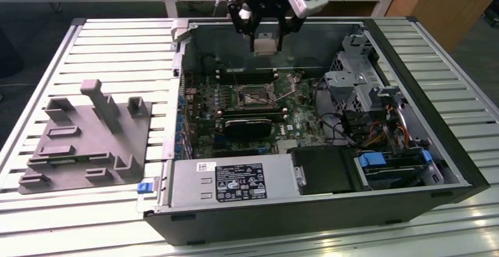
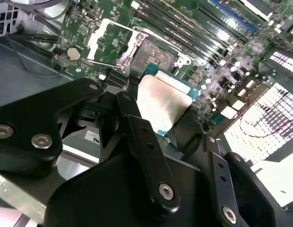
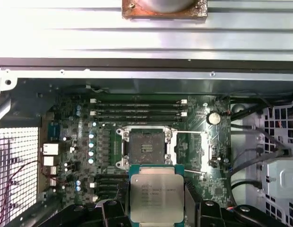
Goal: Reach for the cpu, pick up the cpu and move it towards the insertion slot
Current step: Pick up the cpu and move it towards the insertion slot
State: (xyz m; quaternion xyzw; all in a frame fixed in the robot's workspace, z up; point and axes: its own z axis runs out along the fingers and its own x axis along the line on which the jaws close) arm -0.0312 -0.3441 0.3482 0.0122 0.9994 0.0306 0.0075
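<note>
My gripper (image 1: 266, 42) hangs over the far part of the open computer case, shut on the cpu (image 1: 267, 47), a flat silvery square with a thin green edge. In the first wrist view the cpu (image 3: 156, 196) sits between the black fingers (image 3: 112, 210), a short way off the insertion slot (image 3: 145, 146), whose dark centre lies bare in a shiny metal frame. The second wrist view shows the cpu (image 2: 161, 100) clamped at its edges, with the insertion slot (image 2: 153, 54) beyond it. In the exterior view the insertion slot (image 1: 253, 95) lies below and nearer than the gripper.
A grey fixture tray (image 1: 86, 140) with upright posts lies on the slatted table at the exterior view's left. Inside the case are a long black block (image 1: 249, 125), a power supply (image 1: 234, 181) and drive cages (image 1: 363, 87). The socket's load plate (image 3: 196, 146) stands swung aside.
</note>
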